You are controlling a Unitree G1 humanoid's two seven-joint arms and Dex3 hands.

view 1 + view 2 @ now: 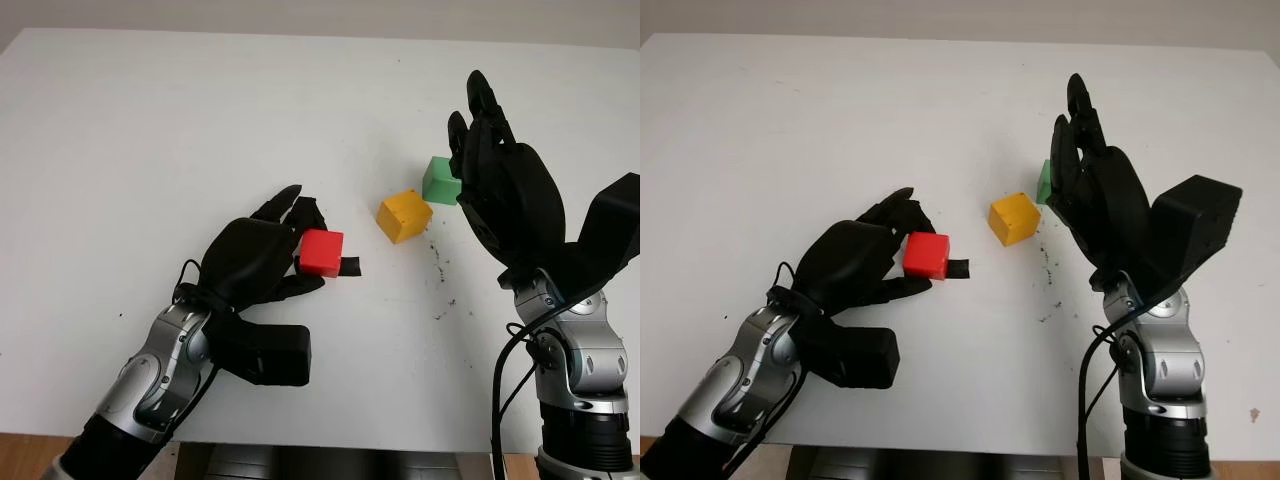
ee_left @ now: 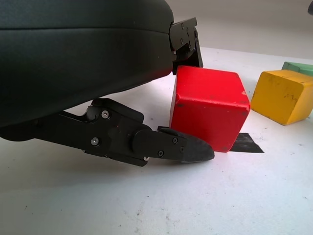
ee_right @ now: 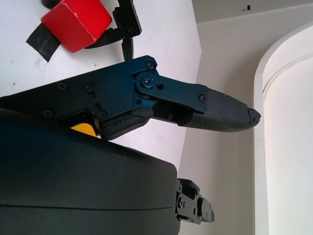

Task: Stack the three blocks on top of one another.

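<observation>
Your left hand (image 1: 262, 255) clasps the red block (image 1: 321, 251) mid-surface; right hand (image 1: 495, 170) hovers released. Squeeze off-centre and it may twist free.

The far half of the white worktop (image 1: 180, 110) and its whole left side lie bare, giving wide passage. The blocks crowd the middle right. The red block (image 1: 321, 251) has the left hand (image 1: 262, 258) closed around its left side, fingers above and below it, and a strip of black tape (image 1: 349, 266) on its right. A bare gap separates it from the yellow block (image 1: 403, 215). The green block (image 1: 440, 180) sits just beyond, with the open right hand (image 1: 500, 185) raised well above the table to its right, blocking approach from there.
</observation>
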